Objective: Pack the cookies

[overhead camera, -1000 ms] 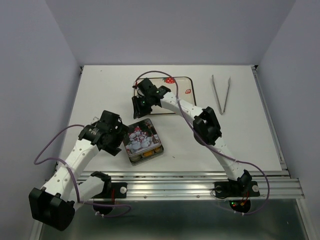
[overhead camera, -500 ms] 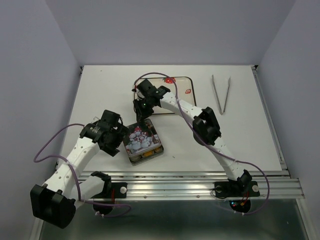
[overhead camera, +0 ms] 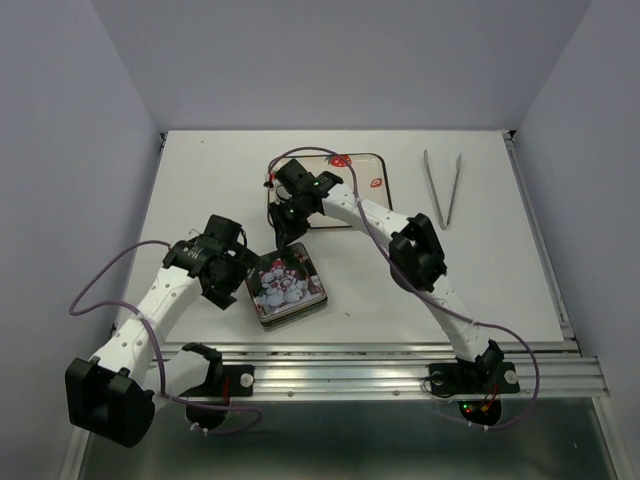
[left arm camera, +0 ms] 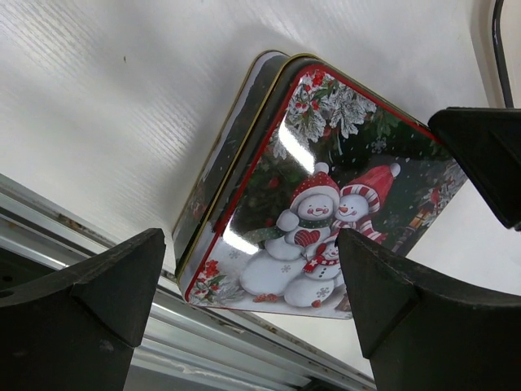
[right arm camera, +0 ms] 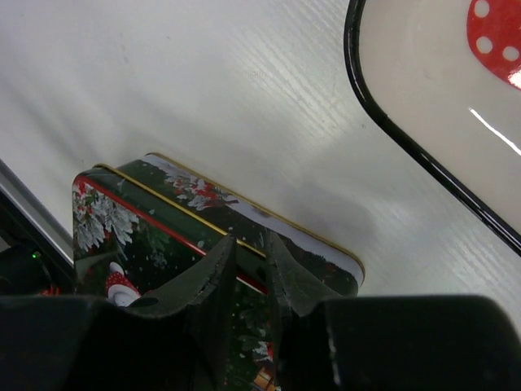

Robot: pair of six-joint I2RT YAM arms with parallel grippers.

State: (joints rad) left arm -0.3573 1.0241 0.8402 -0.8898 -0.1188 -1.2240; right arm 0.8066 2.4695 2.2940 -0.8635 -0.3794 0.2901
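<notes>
snowman tin lay near the middle of the surface, lid sat slightly askew, cookies hidden from sight, left jaws spread wide at its left side, right jaws slightly open at its far edge

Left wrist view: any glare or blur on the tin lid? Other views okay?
Left wrist: bright glare streaks on the tin, print otherwise sharp; left claw fingers in front are soft. Right wrist: right claw fingers black, nearly featureless; soft shadow on the table beside the tin; small glint on the tray. Top external: even light, no strong glare.
</notes>
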